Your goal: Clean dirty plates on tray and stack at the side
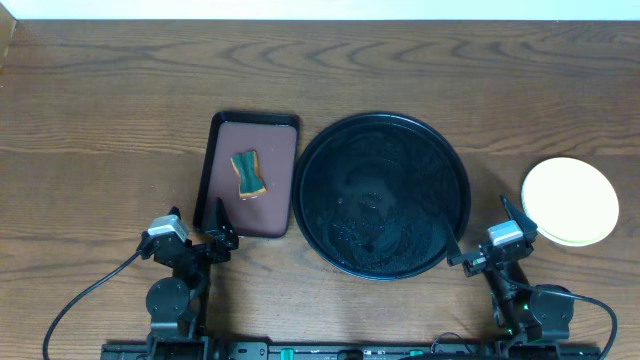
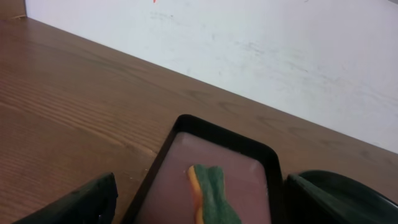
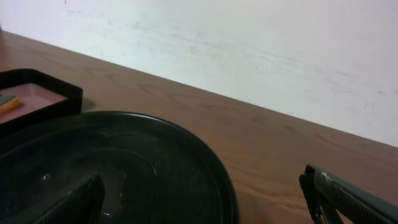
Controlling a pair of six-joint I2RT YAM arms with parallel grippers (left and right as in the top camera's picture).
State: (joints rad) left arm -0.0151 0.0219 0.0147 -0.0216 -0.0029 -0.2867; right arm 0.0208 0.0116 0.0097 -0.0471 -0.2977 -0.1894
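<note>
**Overhead and wrist views.** My left gripper (image 1: 222, 228) sits at the near edge of the wood-grain tabletop (image 1: 100, 120), jaws spread wide and holding nothing. It is just short of the rectangular brown tray (image 1: 275, 150), on which a green-and-orange sponge (image 1: 248, 173) lies. In my left wrist view the sponge appears between my two fingers (image 2: 81, 202).

My right gripper (image 1: 483, 232) is likewise wide apart and grips nothing. It lies between the near right rim of the round black tray (image 1: 380, 150) and the plates (image 1: 570, 200). The tray's glossy floor shows pale streaks.

The plates stand stacked on bare tabletop to the right of the black tray, apart from it. The top one is pale yellow, with a pale green edge showing beneath. I cannot tell their number.
</note>
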